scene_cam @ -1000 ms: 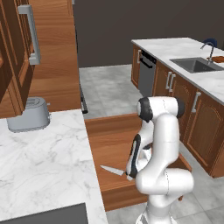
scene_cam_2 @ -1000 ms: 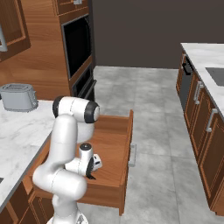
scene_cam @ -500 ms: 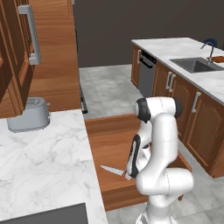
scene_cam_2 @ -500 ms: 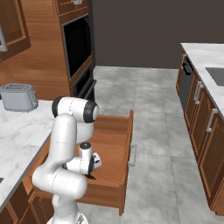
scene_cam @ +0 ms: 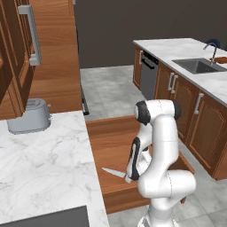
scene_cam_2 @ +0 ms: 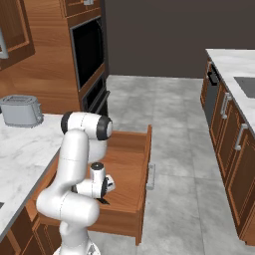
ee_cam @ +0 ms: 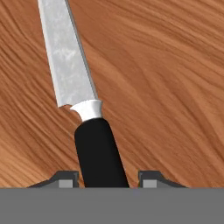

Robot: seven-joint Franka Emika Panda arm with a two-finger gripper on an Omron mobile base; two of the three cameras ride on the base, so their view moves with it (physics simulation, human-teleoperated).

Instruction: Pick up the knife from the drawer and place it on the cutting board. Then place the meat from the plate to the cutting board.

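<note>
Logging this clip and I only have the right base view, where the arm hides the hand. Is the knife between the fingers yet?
Observer: Yes, in the hand view the knife's black handle runs down between the two fingertips, one on either side.
Operator: Which way does the blade point?
Observer: In the left base view the blade sticks out from the gripper toward the marble counter side.
Operator: Is it lifted yet?
Observer: I cannot tell; the left base view shows it low over the floor of the open drawer.
</note>
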